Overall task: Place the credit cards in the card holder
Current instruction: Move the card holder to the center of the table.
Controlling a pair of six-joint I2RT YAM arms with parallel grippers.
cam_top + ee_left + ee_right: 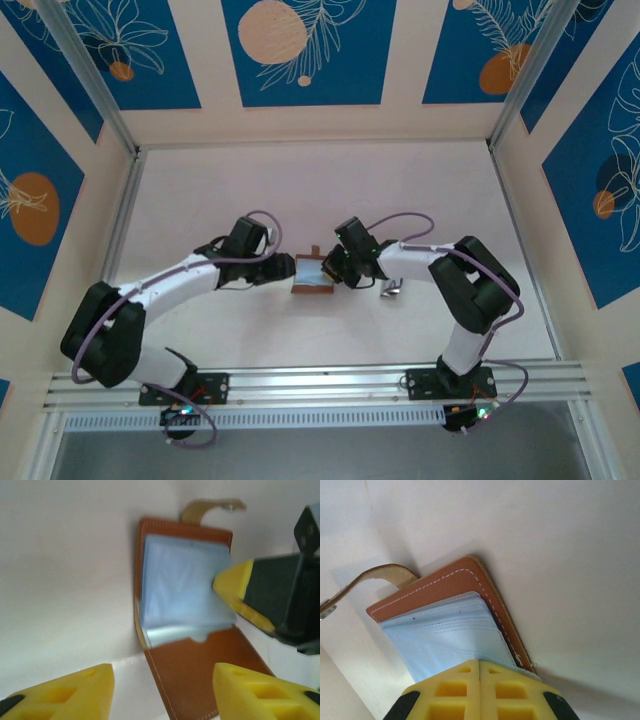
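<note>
A robot test booth here — white worktop (330,190), blue leaf-print panels (300,50) all round, metal rail (320,380) up front.

Right gripper (479,663) at bottom centre: both yellow fingers (451,690) pressed flat together, just a thin seam between them. Tips sit against the near edge of the card holder's (451,582) bluish pockets (445,632). Can't tell if a pocket layer is pinched between them. The holder lies open on the pale tabletop (560,555), brown leather with white stitching along its edge. The pocket stack is fanned slightly, several layers visible. The snap tab (367,579) curls off up-left, its end cut by the frame edge. The holder casts a shadow on the tabletop.
</note>
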